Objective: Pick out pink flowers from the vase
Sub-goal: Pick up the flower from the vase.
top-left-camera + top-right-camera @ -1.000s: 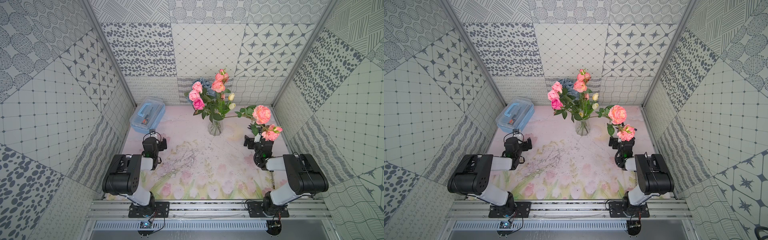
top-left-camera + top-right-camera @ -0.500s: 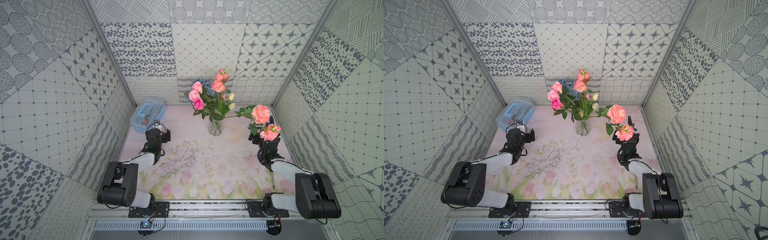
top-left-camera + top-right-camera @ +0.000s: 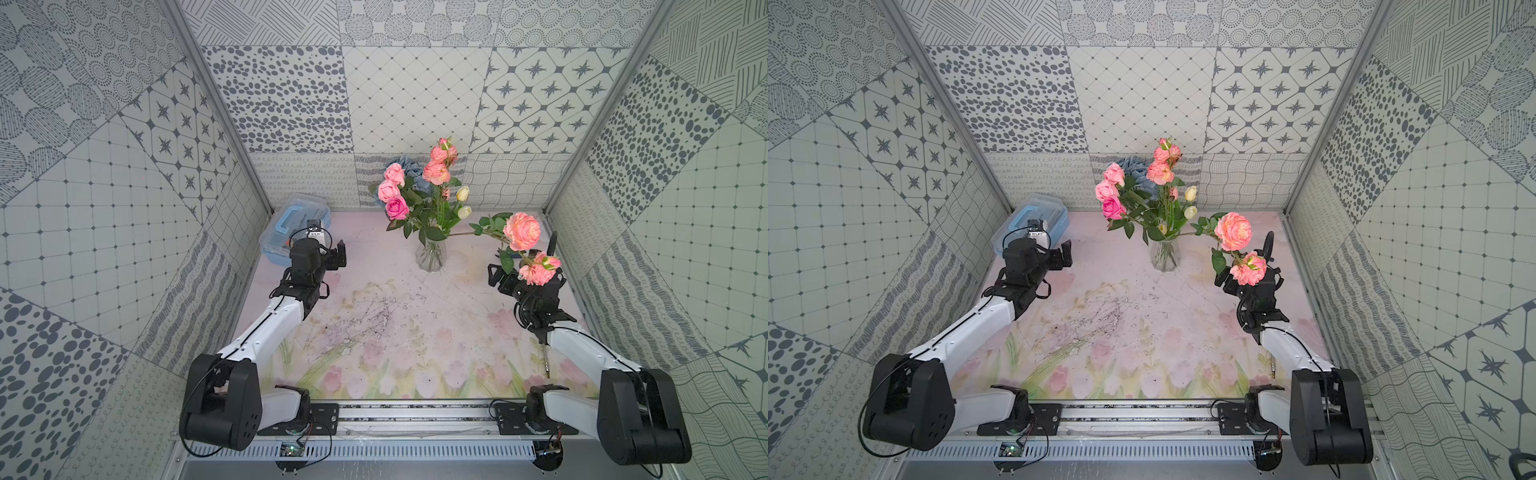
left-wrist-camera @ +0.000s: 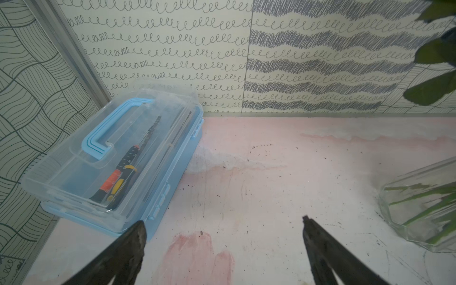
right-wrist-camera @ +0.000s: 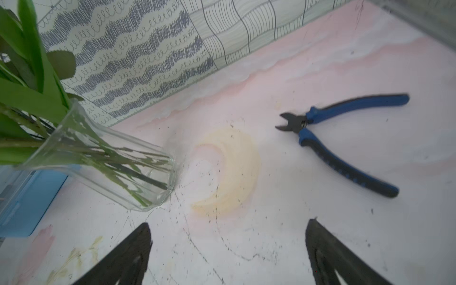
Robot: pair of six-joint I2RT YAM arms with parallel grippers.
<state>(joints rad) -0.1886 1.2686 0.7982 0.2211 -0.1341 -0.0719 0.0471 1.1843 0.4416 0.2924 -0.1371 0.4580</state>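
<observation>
The vase (image 3: 431, 255) holding the pink flowers (image 3: 394, 195) is stood midway along the far edge of the desk (image 3: 395, 332); left fingers (image 4: 123, 254) and right fingers (image 5: 328, 256) are spread, empty, flanking it, presumably for stem access

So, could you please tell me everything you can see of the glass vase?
The vase is small, of clear faceted glass, wide at the base, narrowing to a neck and flaring at the rim. It stands upright on the table toward the back wall, about midway across. Green stems cross inside it down to the bottom; pink flowers, cream tulips and a blue head rise from it. Only the table and the stems touch it.
</observation>
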